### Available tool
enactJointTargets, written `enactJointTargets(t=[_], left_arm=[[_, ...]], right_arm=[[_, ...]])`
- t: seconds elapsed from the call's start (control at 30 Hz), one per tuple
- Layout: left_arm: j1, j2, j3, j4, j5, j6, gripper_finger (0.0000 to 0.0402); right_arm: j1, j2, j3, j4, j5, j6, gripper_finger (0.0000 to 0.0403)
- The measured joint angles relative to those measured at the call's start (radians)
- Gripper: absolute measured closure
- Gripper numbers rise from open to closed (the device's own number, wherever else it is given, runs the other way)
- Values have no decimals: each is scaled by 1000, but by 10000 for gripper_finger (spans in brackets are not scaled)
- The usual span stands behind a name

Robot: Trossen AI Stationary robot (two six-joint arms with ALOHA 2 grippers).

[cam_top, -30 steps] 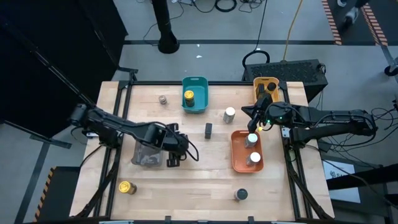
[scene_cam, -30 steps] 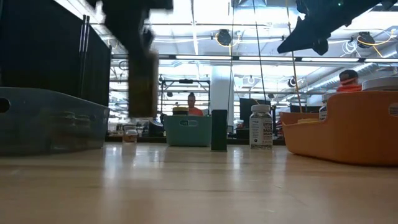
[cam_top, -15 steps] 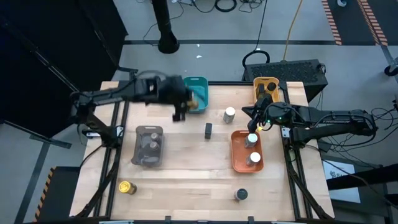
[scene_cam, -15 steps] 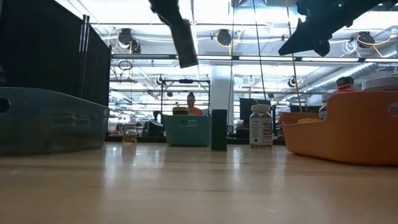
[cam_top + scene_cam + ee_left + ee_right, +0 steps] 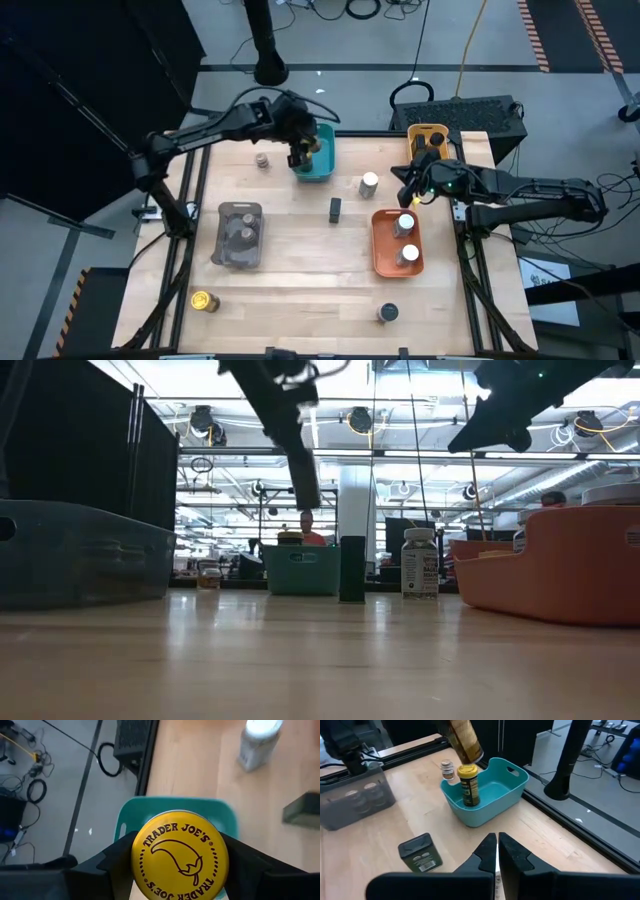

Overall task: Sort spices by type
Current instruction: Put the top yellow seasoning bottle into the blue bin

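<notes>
My left gripper (image 5: pixel 298 150) is shut on a spice jar with a yellow lid (image 5: pixel 180 855) and holds it in the air over the teal tray (image 5: pixel 322 168) at the table's far side. A second yellow-lidded jar (image 5: pixel 468 785) stands upright inside that tray. My right gripper (image 5: pixel 497 841) hangs shut and empty over the table's right side, near the orange tray (image 5: pixel 383 250). Loose on the table are a white-topped jar (image 5: pixel 369 184), a slim black jar (image 5: pixel 335 209), a small jar (image 5: pixel 262 160), a yellow-topped jar (image 5: pixel 204 301) and a grey-topped jar (image 5: pixel 387 313). My left gripper pinches the jar between its two fingers (image 5: pixel 117 865), one on each side of the jar just under the yellow lid's rim (image 5: pixel 137 870). The fingers slant down from above. The jar (image 5: pixel 464 740) hangs tilted below them, lifted clear above the teal tray.
A grey tray (image 5: pixel 222 250) with jars sits at the left. The orange tray holds two white-topped jars (image 5: pixel 406 224). A yellow tray (image 5: pixel 415 133) stands at the far right. Bare wood lies in the table's middle and along the near edge.
My left gripper has risen from beside the grey tray and swung toward the table's far edge, carrying the yellow-lidded jar. It now stands over the teal tray, with the jar tipped and still clear of everything.
</notes>
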Motion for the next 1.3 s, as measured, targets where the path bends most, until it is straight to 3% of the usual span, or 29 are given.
enactJointTargets(t=[0.17, 0.4, 0.53, 0.67, 1.3], left_arm=[[36, 71, 56, -11, 0, 38, 168], [48, 181, 308, -107, 25, 123, 168], [94, 246, 411, -250, 98, 139, 168], [132, 292, 418, -312, 127, 139, 168], [147, 434, 419, -215, 140, 217, 168]], right_arm=[[-19, 0, 0, -2, 0, 0, 403], [-32, 0, 0, -3, -4, -2, 403], [-32, 0, 0, -26, -4, 4, 403], [-32, 0, 0, -57, -4, 11, 403], [-32, 0, 0, -68, -4, 26, 403]])
